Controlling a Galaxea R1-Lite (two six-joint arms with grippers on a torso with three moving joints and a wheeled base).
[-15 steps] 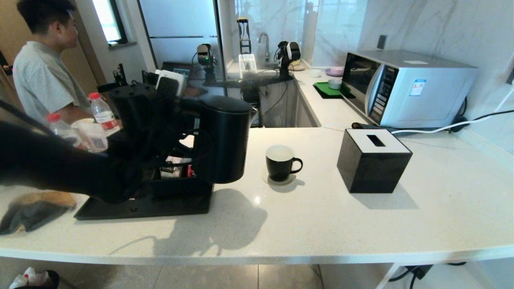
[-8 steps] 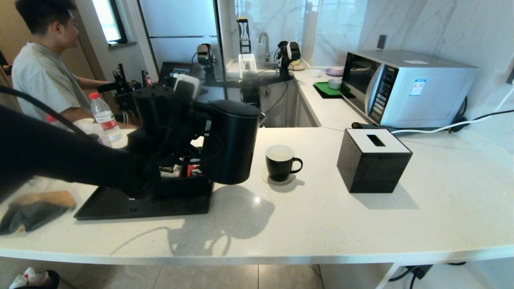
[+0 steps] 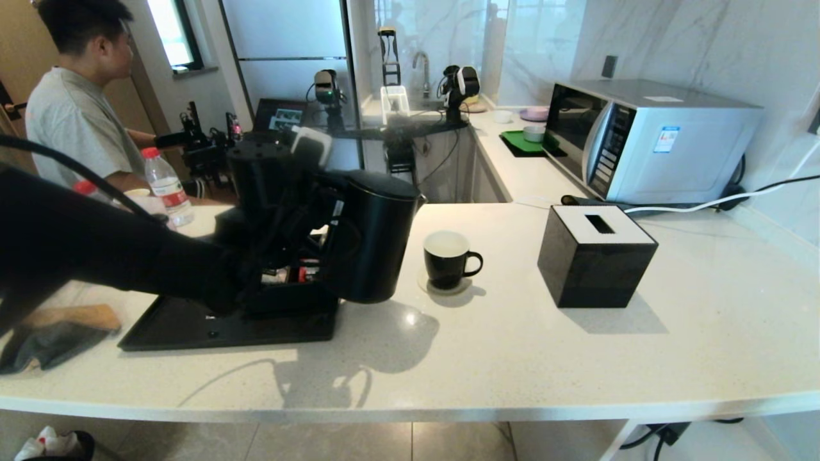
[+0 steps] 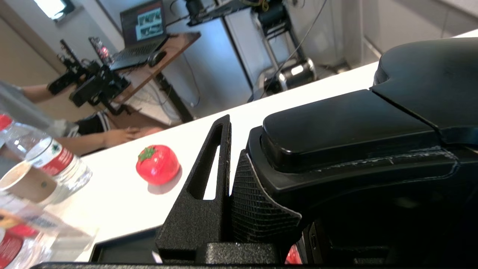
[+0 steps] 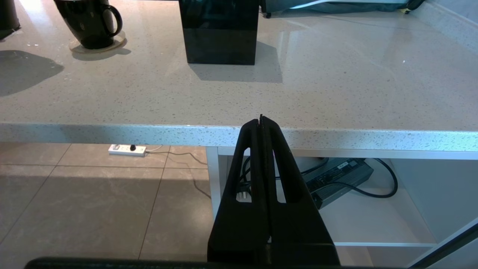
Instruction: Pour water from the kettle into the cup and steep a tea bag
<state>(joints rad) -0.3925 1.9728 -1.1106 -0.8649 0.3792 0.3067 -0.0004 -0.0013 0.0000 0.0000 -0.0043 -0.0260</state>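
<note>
Here our left claw (image 4: pixel 239 194) clamps the kettle (image 3: pixel 371 237) handle, carrying it just beside the cup (image 3: pixel 446 259) to pour; right claw (image 5: pixel 261 123) pressed closed.

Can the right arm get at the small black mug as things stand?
Probably yes: the right gripper is parked shut below the counter edge, and bare pale stone counter lies between it and the small black mug; the black tissue box stands aside.

One kettle (image 3: pixel 371 237), two cups (image 3: pixel 447 259), two water bottles (image 3: pixel 165 187), one microwave (image 3: pixel 647 137)
</note>
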